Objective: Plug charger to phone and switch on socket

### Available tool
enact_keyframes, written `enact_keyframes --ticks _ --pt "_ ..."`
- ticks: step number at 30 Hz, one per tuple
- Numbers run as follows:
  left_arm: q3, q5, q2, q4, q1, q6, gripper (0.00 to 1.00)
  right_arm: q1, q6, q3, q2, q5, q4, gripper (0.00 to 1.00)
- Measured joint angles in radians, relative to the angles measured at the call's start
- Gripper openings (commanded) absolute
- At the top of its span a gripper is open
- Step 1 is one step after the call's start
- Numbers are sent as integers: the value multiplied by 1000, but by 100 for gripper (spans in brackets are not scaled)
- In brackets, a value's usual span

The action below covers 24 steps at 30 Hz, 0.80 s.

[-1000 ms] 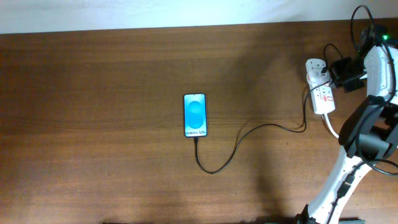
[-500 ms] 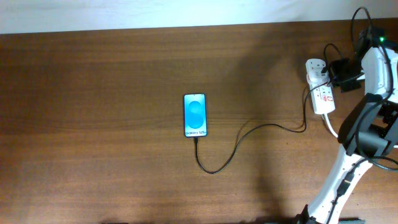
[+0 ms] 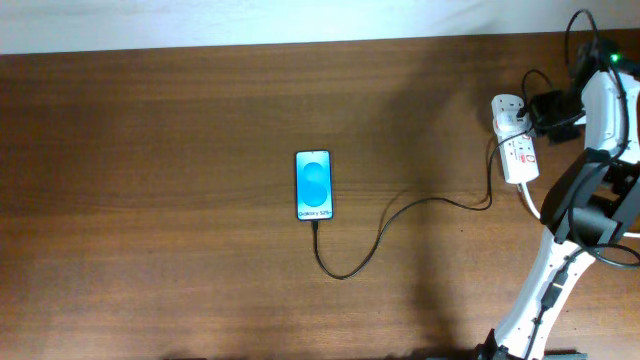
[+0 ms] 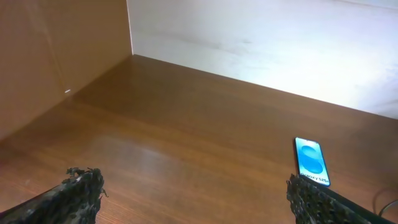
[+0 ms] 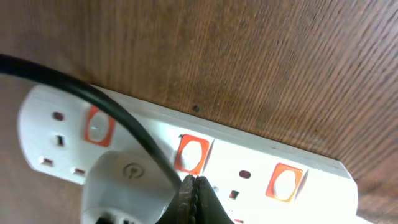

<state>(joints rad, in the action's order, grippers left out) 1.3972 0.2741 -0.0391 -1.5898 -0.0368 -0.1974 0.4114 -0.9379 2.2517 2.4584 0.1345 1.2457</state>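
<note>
Over the last second our right gripper (image 5: 194, 185), clenched on nothing, edged along the elongated white plastic power strip (image 3: 514, 142), seemingly pressing a red switch (image 5: 191, 154). The thin black cable (image 3: 380, 232) already met the slim blue-screened smartphone (image 3: 313, 184) mid-bench, so switching looked like the last step. Our left gripper (image 4: 196, 198) hung released.

Overhead: table (image 3: 150, 250) is viewed straight down from far off, with the full top covered. Left wrist: aimed low and oblique across the tabletop toward the back wall (image 4: 261, 43), phone (image 4: 310, 162) seen at a distance, shared with overhead. Right wrist: held very close over the socket (image 5: 242, 152), also shared with overhead.
</note>
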Motion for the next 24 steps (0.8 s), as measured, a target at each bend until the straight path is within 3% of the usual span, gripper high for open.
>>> enact_keyframes --ticks 16,21,24 --pt "0 0 0 0 0 0 99 -42 22 45 61 -78 23 4" --pt "0 0 0 0 0 0 99 -33 66 248 124 -55 233 4" --pt "0 0 1 2 0 0 99 10 82 492 115 -98 423 4"
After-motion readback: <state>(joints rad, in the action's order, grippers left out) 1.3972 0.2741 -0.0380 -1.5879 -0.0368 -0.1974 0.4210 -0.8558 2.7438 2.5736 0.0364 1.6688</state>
